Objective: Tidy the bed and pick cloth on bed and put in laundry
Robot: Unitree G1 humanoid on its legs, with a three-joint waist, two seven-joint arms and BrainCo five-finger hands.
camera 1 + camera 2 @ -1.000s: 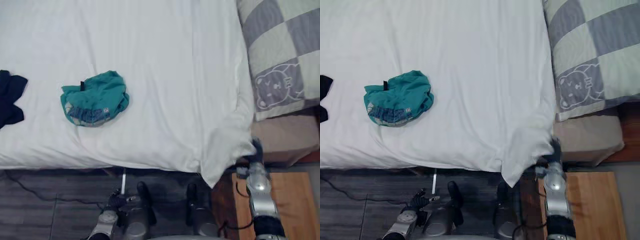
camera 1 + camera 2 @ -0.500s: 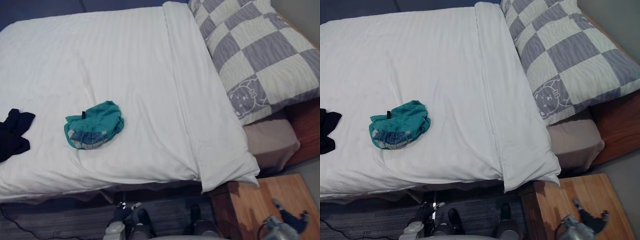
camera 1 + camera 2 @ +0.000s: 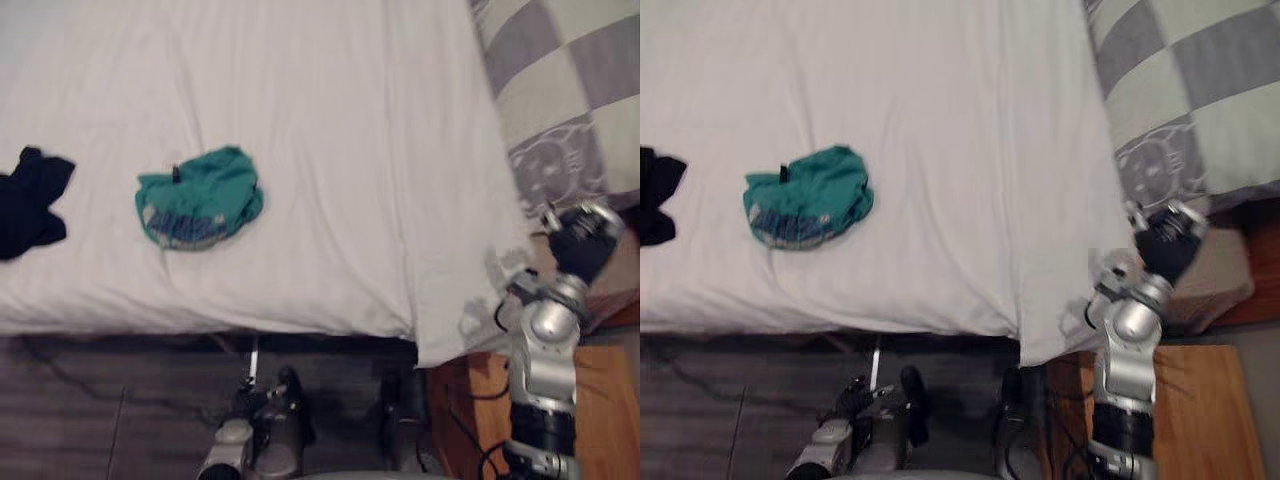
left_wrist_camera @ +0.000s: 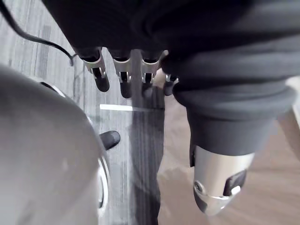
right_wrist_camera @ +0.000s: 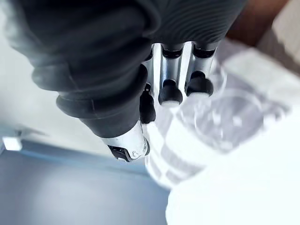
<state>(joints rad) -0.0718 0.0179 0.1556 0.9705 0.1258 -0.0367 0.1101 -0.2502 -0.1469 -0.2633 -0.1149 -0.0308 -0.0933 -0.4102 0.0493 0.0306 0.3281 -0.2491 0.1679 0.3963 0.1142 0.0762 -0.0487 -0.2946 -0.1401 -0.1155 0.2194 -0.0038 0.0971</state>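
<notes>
The bed (image 3: 1225, 272) has a white cover (image 3: 330, 150) spread fairly smooth over it. A crumpled teal cloth (image 3: 198, 197) sits near the front edge, with a black cloth (image 3: 32, 200) well apart to its left, and a checkered pillow (image 3: 570, 90) lies at the right end.

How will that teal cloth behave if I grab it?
The teal cloth lies crumpled in soft folds, so it is probably floppy and will hang down when lifted. It looks thin, so likely light. Pushed, it may bunch on the white cover rather than slide.
</notes>
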